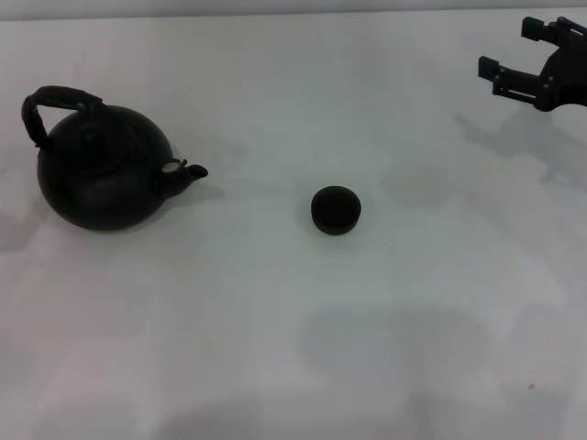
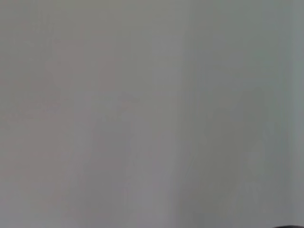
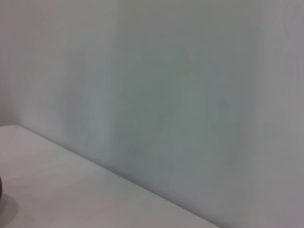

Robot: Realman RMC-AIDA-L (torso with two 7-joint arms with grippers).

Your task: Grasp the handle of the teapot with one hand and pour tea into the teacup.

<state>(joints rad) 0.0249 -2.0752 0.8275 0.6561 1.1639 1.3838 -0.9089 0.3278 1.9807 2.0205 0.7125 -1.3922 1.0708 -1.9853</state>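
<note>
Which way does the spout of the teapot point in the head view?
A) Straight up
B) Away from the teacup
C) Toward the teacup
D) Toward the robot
C: the spout leaves the teapot on the side that faces the teacup.

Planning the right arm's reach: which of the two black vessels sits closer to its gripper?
The teacup, the small handleless one mid-table. The teapot with its arched handle stands on the far left, farther from the right gripper.
</note>
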